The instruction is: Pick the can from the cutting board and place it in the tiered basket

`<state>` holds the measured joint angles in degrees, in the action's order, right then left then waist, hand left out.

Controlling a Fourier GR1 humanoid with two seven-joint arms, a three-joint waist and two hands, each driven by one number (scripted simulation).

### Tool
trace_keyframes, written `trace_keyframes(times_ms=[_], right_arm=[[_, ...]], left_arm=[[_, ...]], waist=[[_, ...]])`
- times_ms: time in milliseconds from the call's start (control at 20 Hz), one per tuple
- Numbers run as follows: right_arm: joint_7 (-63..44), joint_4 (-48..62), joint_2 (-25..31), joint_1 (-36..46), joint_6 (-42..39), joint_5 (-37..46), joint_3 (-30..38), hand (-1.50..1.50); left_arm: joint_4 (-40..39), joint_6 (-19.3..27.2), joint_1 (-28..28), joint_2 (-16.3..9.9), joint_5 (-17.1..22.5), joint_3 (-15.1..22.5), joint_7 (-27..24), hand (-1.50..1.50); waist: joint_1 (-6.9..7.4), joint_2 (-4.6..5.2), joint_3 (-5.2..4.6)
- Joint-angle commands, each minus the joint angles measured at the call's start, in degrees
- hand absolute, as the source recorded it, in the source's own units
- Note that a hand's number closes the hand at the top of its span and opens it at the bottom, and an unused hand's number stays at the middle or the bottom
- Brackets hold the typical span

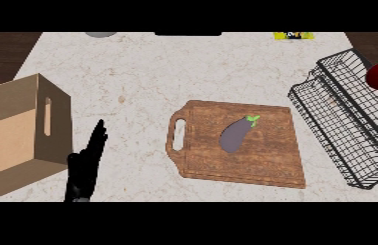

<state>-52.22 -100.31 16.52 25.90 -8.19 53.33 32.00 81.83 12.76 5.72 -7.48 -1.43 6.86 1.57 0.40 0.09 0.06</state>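
- Left hand (87,161): fingers straight and together, resting at the lower left, holding nothing.
- Right hand: out of sight.
- Cutting board (240,144): carries only an eggplant (238,133); no can on it.
- Tiered basket (339,116): at the surface's right edge, a red object (372,75) beside it, partly cut off.

The wooden cutting board (244,146) lies lower centre, slightly turned, handle left. The black wire tiered basket (341,119) stands at the right edge.
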Motion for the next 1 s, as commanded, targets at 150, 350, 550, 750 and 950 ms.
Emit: trace_keyframes(times_ms=[150,350,550,750,950], right_arm=[[7.4,1.4,-4.8,-0.6,13.3,-9.3,6.6,-1.5],[10.1,1.5,-3.8,1.2,17.1,-15.0,9.5,-1.5],[12.3,-4.4,-1.9,-1.3,22.5,-12.0,11.1,-1.5],[3.9,-16.1,-2.3,-5.5,24.1,-5.3,14.4,-1.5],[-0.9,-27.9,-2.7,-14.3,18.6,-11.0,22.9,-1.5]], left_arm=[[1.6,-1.1,0.8,0.1,0.4,0.3,1.2,0.0],[-1.5,0.7,-1.2,1.6,-0.8,0.0,0.5,0.0],[-1.1,-0.7,-1.6,-0.5,0.0,-1.6,1.9,0.0],[1.3,0.6,0.0,0.5,-1.0,-0.4,2.9,0.0],[0.4,-0.8,0.3,-1.5,0.9,-3.4,2.1,0.0]], waist=[[-0.25,-0.12,0.02],[-0.53,-0.07,-0.02],[-0.68,-0.1,-0.03],[-1.44,-0.46,-0.08],[-2.82,-0.78,-0.07]])
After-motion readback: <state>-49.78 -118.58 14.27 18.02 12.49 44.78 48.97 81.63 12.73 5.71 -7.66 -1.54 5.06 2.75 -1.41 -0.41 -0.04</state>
